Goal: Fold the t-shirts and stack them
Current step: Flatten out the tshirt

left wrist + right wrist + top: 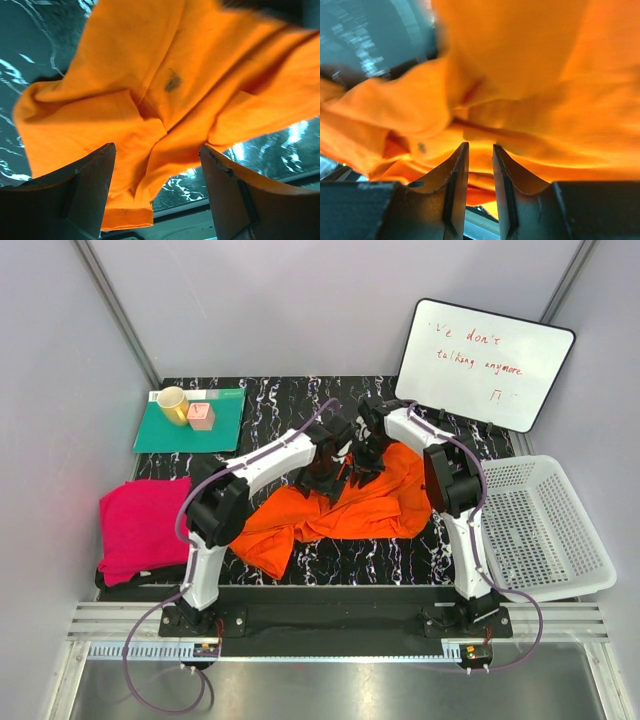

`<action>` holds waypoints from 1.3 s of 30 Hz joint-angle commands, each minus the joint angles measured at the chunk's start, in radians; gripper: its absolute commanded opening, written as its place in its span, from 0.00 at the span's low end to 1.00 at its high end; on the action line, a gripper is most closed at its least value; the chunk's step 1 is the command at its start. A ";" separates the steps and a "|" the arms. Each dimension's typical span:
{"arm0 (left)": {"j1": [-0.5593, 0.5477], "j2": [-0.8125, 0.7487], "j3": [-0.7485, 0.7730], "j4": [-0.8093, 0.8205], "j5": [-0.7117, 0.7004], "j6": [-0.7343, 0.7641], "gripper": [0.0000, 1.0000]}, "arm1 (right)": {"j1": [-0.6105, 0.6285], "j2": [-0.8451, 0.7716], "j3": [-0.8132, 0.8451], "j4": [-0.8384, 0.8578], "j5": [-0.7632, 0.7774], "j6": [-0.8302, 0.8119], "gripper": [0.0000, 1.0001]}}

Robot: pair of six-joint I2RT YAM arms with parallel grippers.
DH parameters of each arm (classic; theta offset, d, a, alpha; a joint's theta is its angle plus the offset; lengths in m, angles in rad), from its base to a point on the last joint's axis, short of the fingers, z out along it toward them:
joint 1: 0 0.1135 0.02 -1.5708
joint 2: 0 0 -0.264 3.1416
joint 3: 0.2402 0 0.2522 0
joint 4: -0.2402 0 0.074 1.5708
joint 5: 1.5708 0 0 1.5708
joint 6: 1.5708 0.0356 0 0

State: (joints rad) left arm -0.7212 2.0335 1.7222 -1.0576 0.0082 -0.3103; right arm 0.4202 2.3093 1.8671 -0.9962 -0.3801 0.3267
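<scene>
The orange t-shirt (340, 512) lies crumpled in the middle of the black marble table, and both grippers hang over its far part. My left gripper (326, 478) is open; in the left wrist view its fingers (156, 147) stand wide apart above the orange cloth (150, 85) with nothing pinched between them. My right gripper (366, 466) stands just to its right. In the right wrist view its jaws (480, 146) are narrowed over the orange cloth (530, 75) but hold nothing. The magenta-pink t-shirt (140, 525) lies folded at the table's left edge.
A white perforated basket (545, 530) stands at the right. A whiteboard (485, 360) leans at the back right. On the teal mat (160, 432) at the back left are a yellow mug (173, 403) and a small pink block (201, 416).
</scene>
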 commanded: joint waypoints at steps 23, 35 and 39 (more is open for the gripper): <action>-0.007 0.191 0.108 -0.084 -0.148 -0.049 0.36 | -0.187 -0.088 -0.011 0.027 0.047 0.028 0.33; -0.007 0.267 0.223 -0.143 -0.146 -0.053 0.09 | -0.185 -0.070 -0.005 0.031 0.023 0.023 0.33; -0.006 0.263 0.214 -0.154 -0.175 -0.052 0.00 | -0.185 -0.068 -0.009 0.030 0.024 0.018 0.33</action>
State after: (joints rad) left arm -0.7254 2.2955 1.9137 -1.1698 -0.1253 -0.3656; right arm 0.2302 2.2910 1.8549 -0.9802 -0.3347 0.3595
